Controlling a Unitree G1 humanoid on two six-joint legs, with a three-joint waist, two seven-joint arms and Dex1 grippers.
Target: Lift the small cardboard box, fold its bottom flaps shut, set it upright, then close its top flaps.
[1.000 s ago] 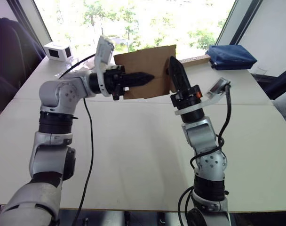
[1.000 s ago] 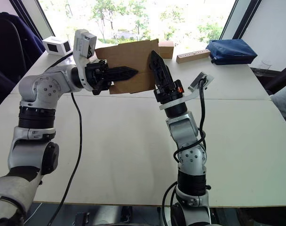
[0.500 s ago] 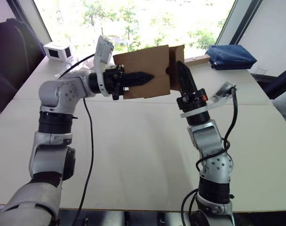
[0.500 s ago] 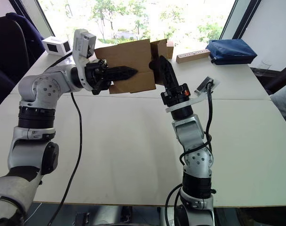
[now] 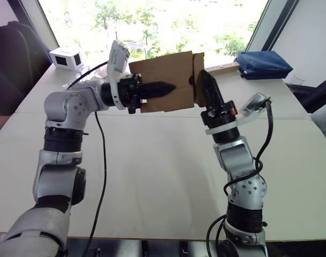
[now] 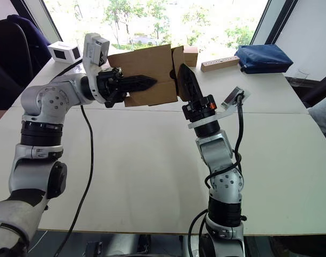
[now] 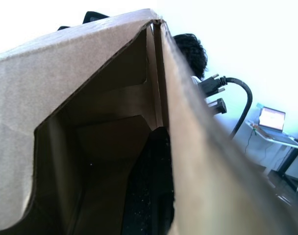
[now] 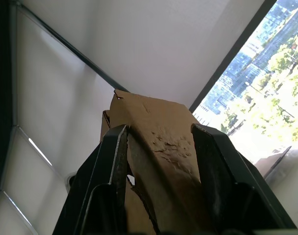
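Left gripper (image 5: 165, 87) pinched on a wall of the small cardboard box (image 5: 165, 75), held above the table (image 5: 152, 176); right gripper (image 8: 161, 147) part open astride an end flap (image 8: 159, 132); box interior empty

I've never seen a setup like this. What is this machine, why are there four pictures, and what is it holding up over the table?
It is a humanoid robot with two arms, each ending in two black fingers. Two pictures come from cameras in its head, looking down over the arms; the other two come from a camera on each wrist, looking along the fingers. The left gripper is clamped on a wall of the small cardboard box, holding it in the air above the white table. The right gripper has its fingers open around a flap at the box's end. At the table's far side lie a white box, a blue pouch and a wooden strip.
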